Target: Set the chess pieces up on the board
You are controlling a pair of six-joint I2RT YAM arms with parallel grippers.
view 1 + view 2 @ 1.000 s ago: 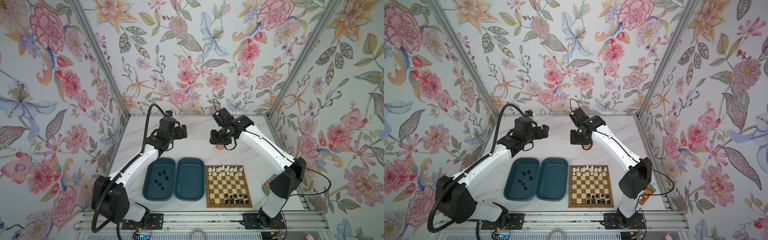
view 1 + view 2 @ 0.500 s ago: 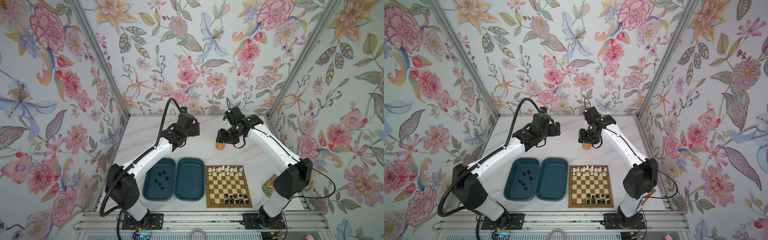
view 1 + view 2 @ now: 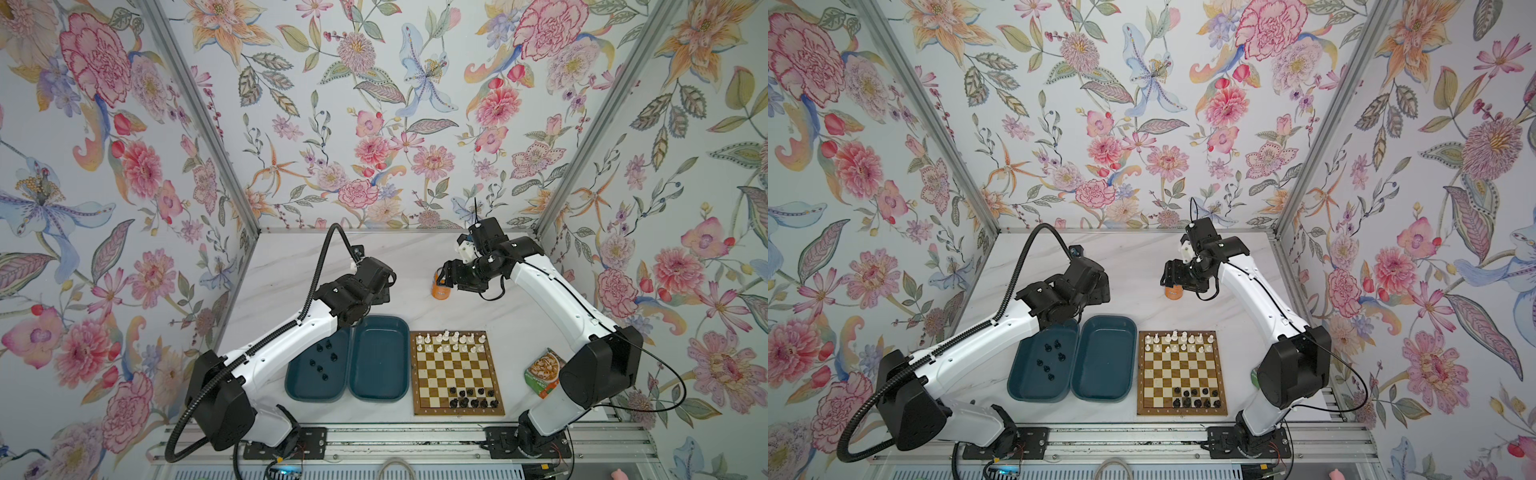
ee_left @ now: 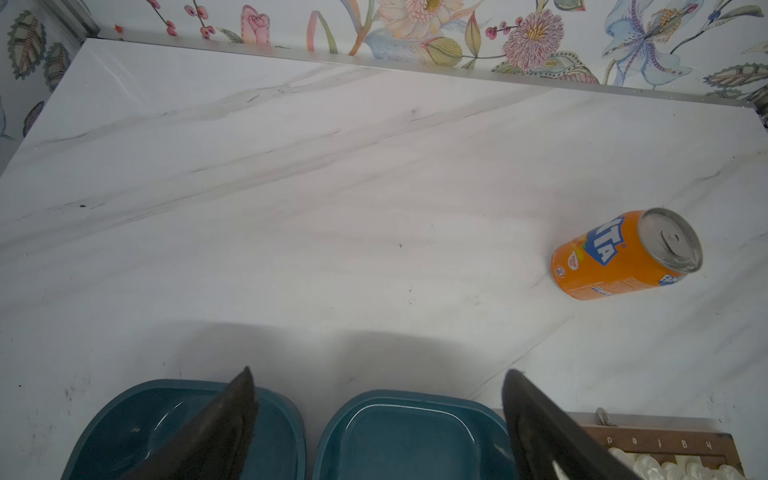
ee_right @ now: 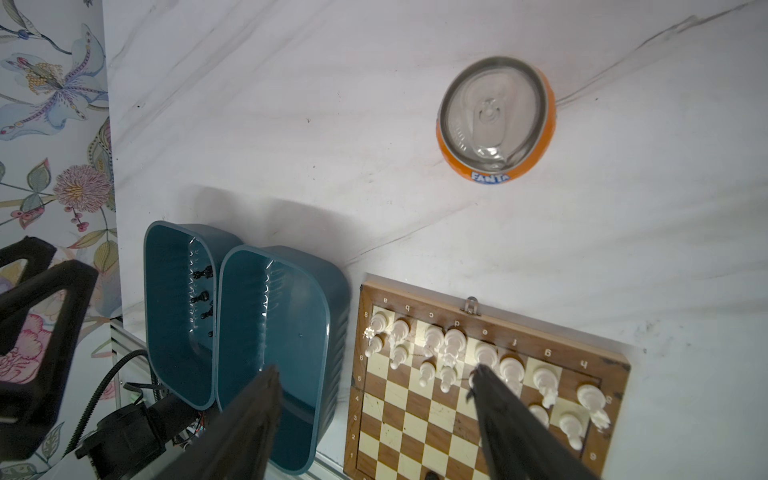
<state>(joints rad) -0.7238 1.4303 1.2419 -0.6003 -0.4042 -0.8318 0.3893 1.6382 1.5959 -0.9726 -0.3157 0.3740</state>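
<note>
Motion rightward: left gripper [image 4: 378, 370] gapes wide, empty; right gripper [image 5: 374, 370] stands open beside the unmoved upright orange aluminium soda can [image 5: 494, 116].

I see an orange Fanta can [image 3: 439, 292] upright on the white marble tabletop [image 3: 291, 266], towards the back. Left teal tray [image 3: 299, 387] & right teal tray [image 3: 376, 365] sit side by side, rims touching. Snack pkt [image 3: 540, 372] at far right, partly hidden. Floral wallpaper [image 3: 374, 104] on 3 sides.
</note>
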